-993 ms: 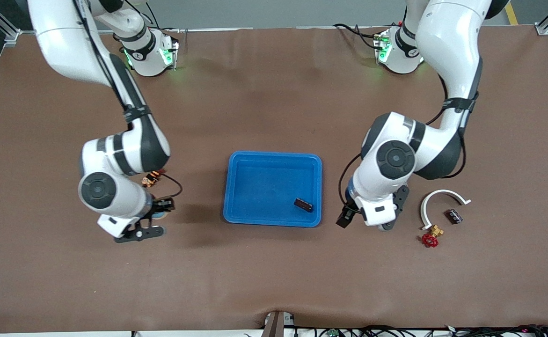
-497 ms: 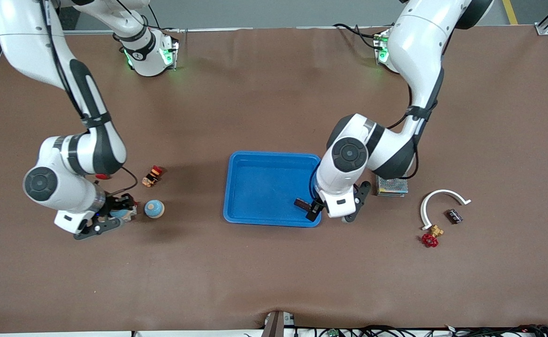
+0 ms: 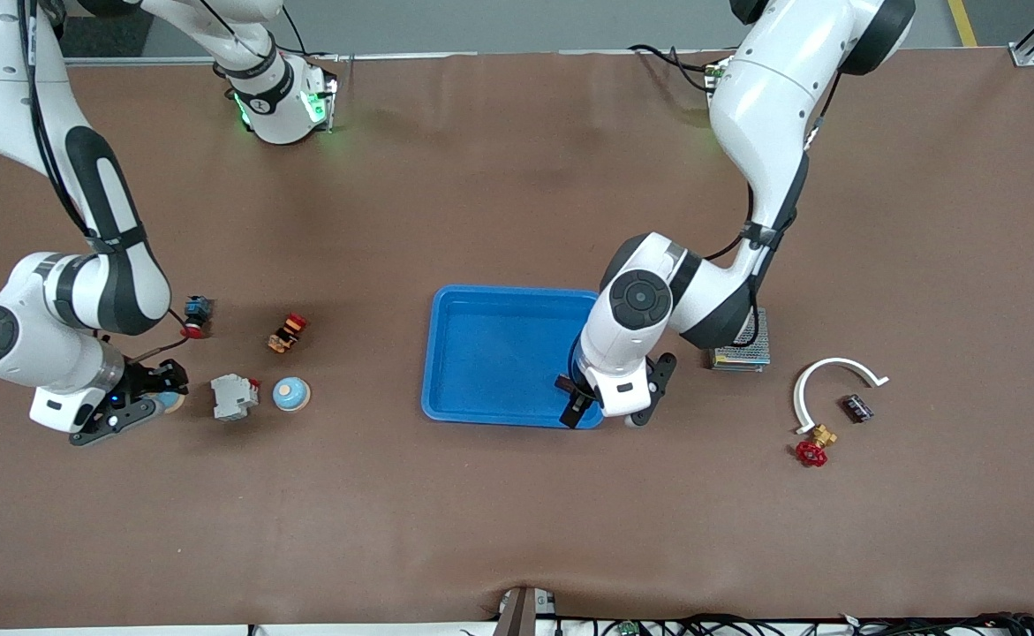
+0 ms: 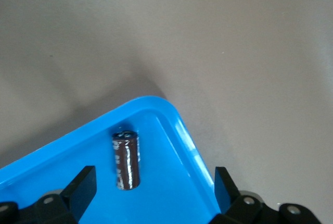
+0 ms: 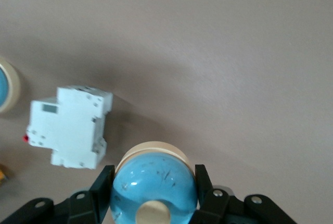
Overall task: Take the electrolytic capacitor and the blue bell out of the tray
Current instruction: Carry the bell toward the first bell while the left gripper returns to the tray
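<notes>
No readable text, labels, brands, numbers or signs anywhere on the tabletop (image 3: 517, 530) or objects.

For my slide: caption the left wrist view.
Open left gripper above electrolytic capacitor lying in the blue tray corner.

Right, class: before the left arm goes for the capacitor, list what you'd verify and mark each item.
1. Left tool open: ok.
2. Left tool over the tray corner: ok.
3. Capacitor lies between the fingers: ok.
4. Capacitor lying flat in tray: ok.
5. Right tool shut on blue bell, outside tray: ok.
6. Bell resting on table: cannot tell.
</notes>
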Available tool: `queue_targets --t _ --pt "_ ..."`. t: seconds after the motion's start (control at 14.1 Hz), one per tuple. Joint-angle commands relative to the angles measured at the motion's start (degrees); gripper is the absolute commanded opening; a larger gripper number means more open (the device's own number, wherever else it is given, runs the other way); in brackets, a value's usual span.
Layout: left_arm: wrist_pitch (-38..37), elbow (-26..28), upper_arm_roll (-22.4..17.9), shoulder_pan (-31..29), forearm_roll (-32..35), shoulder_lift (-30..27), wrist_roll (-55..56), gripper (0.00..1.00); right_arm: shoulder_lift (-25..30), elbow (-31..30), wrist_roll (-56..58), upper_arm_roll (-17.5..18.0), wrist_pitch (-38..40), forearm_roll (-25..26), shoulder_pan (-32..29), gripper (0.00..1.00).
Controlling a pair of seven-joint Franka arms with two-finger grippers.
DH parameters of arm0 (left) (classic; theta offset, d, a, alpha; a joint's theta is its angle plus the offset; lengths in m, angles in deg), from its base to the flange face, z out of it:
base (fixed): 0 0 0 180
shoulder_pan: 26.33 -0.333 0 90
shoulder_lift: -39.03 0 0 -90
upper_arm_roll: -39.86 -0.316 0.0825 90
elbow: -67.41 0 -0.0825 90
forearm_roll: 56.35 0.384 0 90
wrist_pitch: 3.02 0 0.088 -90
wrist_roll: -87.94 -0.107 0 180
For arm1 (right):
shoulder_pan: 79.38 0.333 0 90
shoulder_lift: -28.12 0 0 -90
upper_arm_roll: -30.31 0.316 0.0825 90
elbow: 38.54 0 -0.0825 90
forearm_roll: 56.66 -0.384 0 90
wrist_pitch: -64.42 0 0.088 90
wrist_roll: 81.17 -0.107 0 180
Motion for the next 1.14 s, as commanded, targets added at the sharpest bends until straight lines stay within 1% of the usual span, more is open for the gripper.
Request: queue_targets --t 0.0,0.28,0.57,0.71,0.85,1.06 --pt "2.3 -1.4 -0.5 0.5 0.0 1.7 0.9 1.0 -0.6 -1.1 2.0 1.3 -1.0 -0.6 -2.5 0.0" --pt "4.5 -1.1 -0.8 1.4 0.5 3.6 0.8 1.0 -3.1 -1.2 3.8 1.4 -2.9 -1.6 -4.4 0.0" --pt "4.6 -1.0 -0.9 2.6 0.6 4.5 1.7 1.0 -3.8 -4.3 5.5 1.4 -9.2 -3.1 -4.9 0.0" --pt "4.5 -0.9 -0.9 2.6 0.5 4.8 1.8 1.0 -4.6 -4.4 5.5 1.4 -9.6 -3.4 -5.2 0.0" --pt "4.5 -0.2 -0.9 3.0 0.6 4.8 2.8 1.0 -4.9 -4.4 5.6 1.4 -9.7 -4.8 -5.1 0.0" --pt "4.4 0.5 -0.9 2.9 0.6 4.8 3.7 1.0 -5.1 -4.3 5.6 1.5 -9.7 -5.1 -5.1 0.0"
